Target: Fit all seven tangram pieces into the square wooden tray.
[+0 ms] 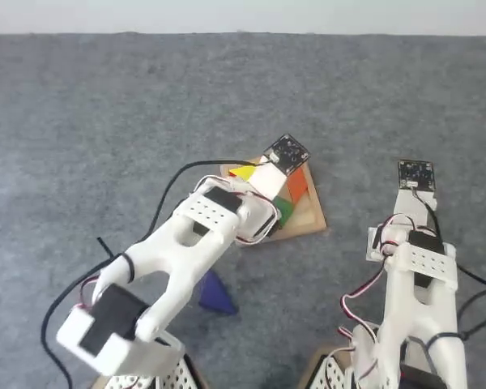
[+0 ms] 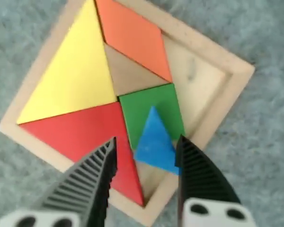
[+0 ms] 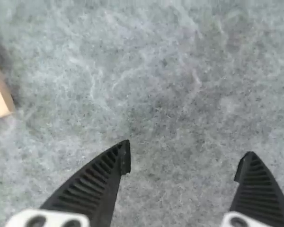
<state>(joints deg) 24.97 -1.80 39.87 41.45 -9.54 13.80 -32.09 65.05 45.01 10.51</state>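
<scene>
dark blue triangle [image 1: 216, 293]: loose on grey carpet [image 1: 81, 121], lower centre-left of high view.
left gripper [image 2: 146, 144]: jaws apart, straddling light blue triangle [image 2: 156, 142], which lies partly over green square [image 2: 142, 101].
tray [image 1: 310, 212]: frame centre; holds yellow triangle [image 2: 71, 80], red triangle [image 2: 80, 132], orange parallelogram [image 2: 132, 35].
right gripper [image 3: 184, 161]: jaws apart, over carpet, right of frame.

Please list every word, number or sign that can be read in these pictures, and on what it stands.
None can be read. The tray and pieces carry no print; any marks on the two camera boards are too small to read.
</scene>
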